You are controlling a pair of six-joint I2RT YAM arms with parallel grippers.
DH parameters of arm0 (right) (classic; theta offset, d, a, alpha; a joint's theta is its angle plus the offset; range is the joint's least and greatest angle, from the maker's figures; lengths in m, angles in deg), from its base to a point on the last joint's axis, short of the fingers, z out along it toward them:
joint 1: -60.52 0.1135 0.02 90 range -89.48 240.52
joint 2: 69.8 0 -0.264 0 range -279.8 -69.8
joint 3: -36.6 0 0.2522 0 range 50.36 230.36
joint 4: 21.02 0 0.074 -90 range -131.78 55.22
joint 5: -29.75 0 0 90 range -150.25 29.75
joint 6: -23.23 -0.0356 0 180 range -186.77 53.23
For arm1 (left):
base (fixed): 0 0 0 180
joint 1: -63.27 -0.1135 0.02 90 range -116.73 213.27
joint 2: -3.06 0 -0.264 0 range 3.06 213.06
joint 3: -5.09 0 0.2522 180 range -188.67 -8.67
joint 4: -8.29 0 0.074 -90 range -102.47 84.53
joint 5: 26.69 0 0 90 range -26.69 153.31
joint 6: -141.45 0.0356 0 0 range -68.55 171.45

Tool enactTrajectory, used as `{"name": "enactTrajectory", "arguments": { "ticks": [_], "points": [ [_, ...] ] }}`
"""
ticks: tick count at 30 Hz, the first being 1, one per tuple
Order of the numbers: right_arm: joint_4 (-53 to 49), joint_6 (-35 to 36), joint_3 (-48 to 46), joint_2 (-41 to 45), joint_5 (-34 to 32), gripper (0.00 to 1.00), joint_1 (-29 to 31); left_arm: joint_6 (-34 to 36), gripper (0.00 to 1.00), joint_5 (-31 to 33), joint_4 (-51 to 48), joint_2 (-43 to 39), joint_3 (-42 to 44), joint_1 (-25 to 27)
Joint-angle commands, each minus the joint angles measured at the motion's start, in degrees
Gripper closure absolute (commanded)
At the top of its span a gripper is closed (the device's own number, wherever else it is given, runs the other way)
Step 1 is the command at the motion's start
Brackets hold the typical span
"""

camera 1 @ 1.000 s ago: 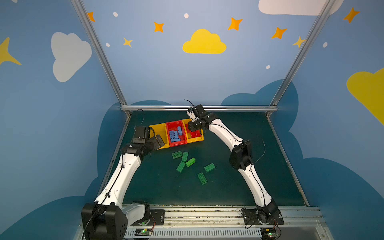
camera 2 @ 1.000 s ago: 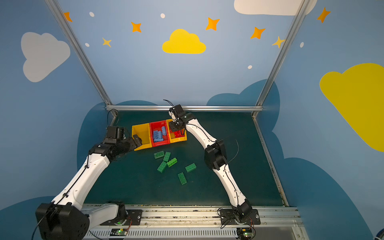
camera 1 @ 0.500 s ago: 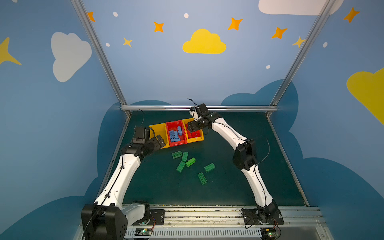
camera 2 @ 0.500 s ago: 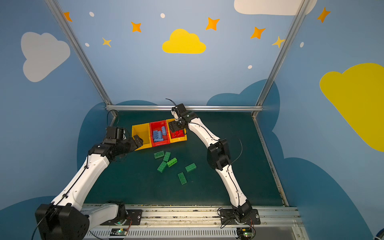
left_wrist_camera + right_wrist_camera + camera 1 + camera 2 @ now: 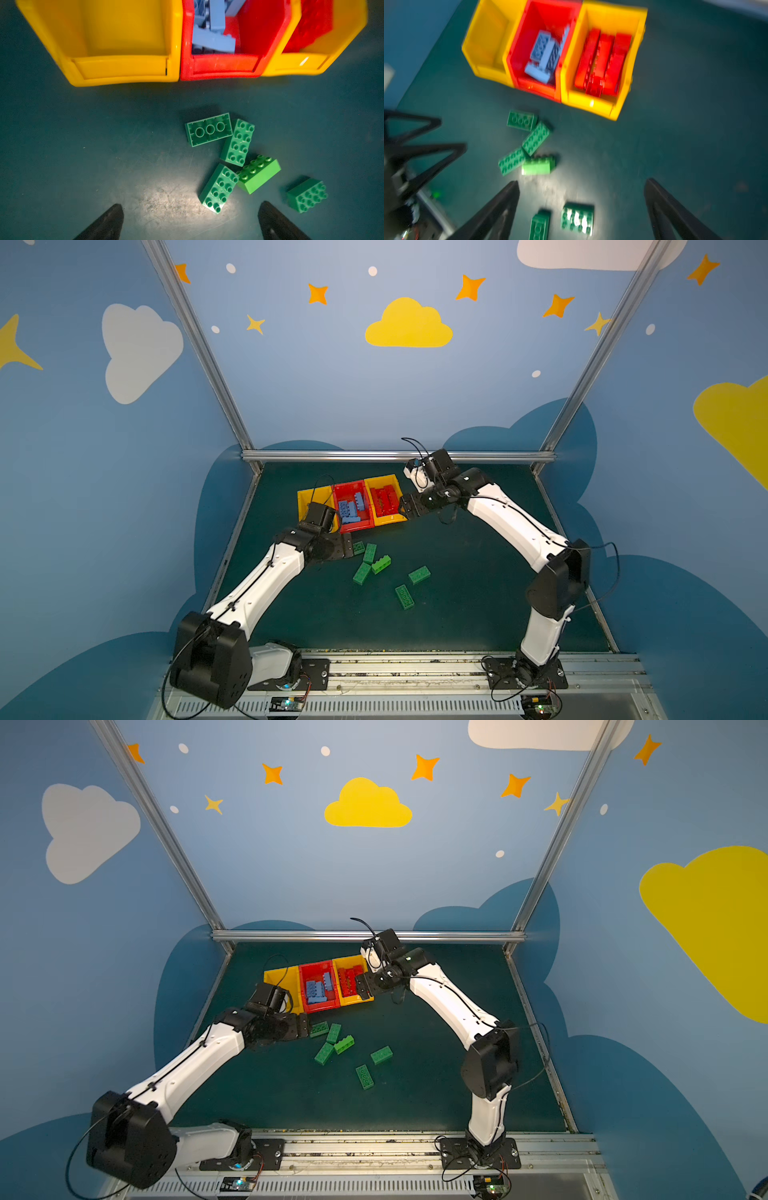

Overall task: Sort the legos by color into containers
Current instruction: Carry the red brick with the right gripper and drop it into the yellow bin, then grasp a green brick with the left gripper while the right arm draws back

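Note:
Three joined containers stand at the back of the mat. The left yellow one (image 5: 308, 498) is empty, the red one (image 5: 348, 484) holds light blue legos (image 5: 351, 508), and the right yellow one (image 5: 384, 478) holds red legos (image 5: 384, 499). Several green legos (image 5: 370, 553) lie loose on the mat in front. My left gripper (image 5: 349, 547) (image 5: 191, 209) is open just left of them, and the nearest green brick (image 5: 219, 188) reaches between its tips. My right gripper (image 5: 409, 506) (image 5: 582, 184) hangs open and empty beside the right yellow container's outer wall.
Two more green bricks (image 5: 419, 574) (image 5: 404, 596) lie apart toward the front middle. One green brick (image 5: 208, 129) lies upside down closest to the red container (image 5: 224, 64). Aluminium rails (image 5: 395, 456) edge the dark green mat (image 5: 478, 593).
My right gripper opened and drew back to the right, off the right yellow container. My left gripper, still open, moved forward and right from the left yellow container to the green bricks.

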Motion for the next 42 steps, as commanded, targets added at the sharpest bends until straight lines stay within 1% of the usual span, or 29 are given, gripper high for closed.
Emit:
{"name": "enactTrajectory", "arguments": {
  "ticks": [1,7,9,15,18,22,31,33,37,39,42],
  "points": [
    [-2.4,-2.31,-7.52,7.84,1.08,0.05,0.48,5.29,0.01,3.57,-2.69,3.4,-2.16,0.26],
    [-2.2,-4.42,-17.57,18.9,-0.06,0.05,0.48,9.4,0.04,4.42,-2.16,12.34,-5.86,0.49],
    [-2.0,-5.09,-19.96,21.9,-1.26,0.05,0.32,11.32,0.05,3.66,-1.15,15.31,-7.26,0.43],
    [-3.72,-5.54,-23.29,28.3,-5.08,0.05,-0.66,16.68,0.07,2.46,0.51,24.01,-11.4,0.5],
    [-4.37,-6.15,-24.54,30.61,-7.08,0.05,-1.35,18.53,0.08,1.82,1.1,26.94,-13.16,0.5],
    [-5.07,-7.27,-25.74,32.81,-8.08,0.05,-2.23,20.21,0.09,-0.03,1.73,29.97,-15.44,0.43],
    [-6.65,-8.74,-26.34,34.26,-9.15,0.05,-3.64,22.8,0.12,-2.75,1.3,34.54,-20.0,0.5],
    [-7.0,-9.05,-26.19,34.39,-9.29,0.05,-3.79,22.49,0.14,-3.4,1.3,35.03,-20.25,0.48],
    [-7.53,-9.66,-26.26,35.15,-10.03,0.05,-4.07,21.88,0.23,-3.28,0.55,35.21,-19.67,1.35],
    [-7.63,-10.06,-26.42,35.72,-10.21,0.05,-4.17,21.61,0.29,-3.04,0.51,34.83,-18.86,1.68],
    [-7.8,-10.61,-26.85,36.38,-10.43,0.05,-4.16,20.83,0.43,-2.91,0.3,34.47,-17.92,1.86]
  ]
}}
